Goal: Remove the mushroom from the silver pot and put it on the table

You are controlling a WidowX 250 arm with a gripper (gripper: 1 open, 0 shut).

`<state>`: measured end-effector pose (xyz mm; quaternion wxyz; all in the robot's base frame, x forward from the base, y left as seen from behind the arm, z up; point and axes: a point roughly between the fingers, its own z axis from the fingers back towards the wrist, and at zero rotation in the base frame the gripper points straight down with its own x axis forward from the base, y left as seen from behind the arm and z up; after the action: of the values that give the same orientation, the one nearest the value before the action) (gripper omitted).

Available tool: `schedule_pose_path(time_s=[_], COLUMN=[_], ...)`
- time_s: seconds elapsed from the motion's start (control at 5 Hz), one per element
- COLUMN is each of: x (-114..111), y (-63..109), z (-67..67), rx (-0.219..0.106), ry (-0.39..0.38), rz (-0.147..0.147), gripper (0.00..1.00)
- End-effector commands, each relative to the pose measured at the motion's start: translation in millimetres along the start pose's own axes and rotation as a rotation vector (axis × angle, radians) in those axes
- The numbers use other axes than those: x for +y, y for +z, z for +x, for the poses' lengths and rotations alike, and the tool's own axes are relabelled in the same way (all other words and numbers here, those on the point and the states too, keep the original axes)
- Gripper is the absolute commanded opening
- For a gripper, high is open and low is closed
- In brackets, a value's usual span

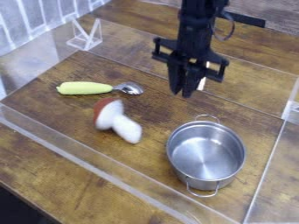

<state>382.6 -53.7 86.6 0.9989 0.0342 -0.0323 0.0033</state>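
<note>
1. The mushroom [117,120] lies on its side on the desk [70,131], blurred, reddish cap toward eleven o'clock and pale stem toward five o'clock. It sits at about nine o'clock from the silver pot [207,155], near it but apart from the rim.
2. The hand [186,87] hangs above the desk at about twelve o'clock from the pot, pointing straight down. Its fingers look dark and close together, with nothing between them; how wide they stand is hard to judge from this view.
3. The pot appears empty, its bright floor bare, so the removal seems done and the placing nearly so.
4. The blur suggests the mushroom may not have settled. The good way to finish is to keep the hand clear of it and let it come to rest.
5. If the hand retreats, going straight up seems safest, away from both the pot's loop handles and the mushroom.
6. The yellow-green spoon [98,87] lies at about eleven o'clock from the mushroom, close by; a rolling mushroom could nudge it, though that would not harm the task.
</note>
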Motion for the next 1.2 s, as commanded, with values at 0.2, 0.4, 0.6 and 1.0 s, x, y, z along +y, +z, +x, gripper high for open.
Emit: schedule_pose_path(time_s=[0.2, 0.4, 0.6, 1.0], x=[48.7, 64.1, 66.4, 65.4], y=[-13.5, -22.4, -30.3, -34.7], z=[-34.4, -44.8, -48.0, -51.3], rx=[-0.035, -0.03, -0.021, -0.004], ry=[0.022, 0.006, -0.024, 0.147], rz=[0.021, 0.03, 0.031, 0.049], gripper=[1.0, 1.0, 0.0, 0.0])
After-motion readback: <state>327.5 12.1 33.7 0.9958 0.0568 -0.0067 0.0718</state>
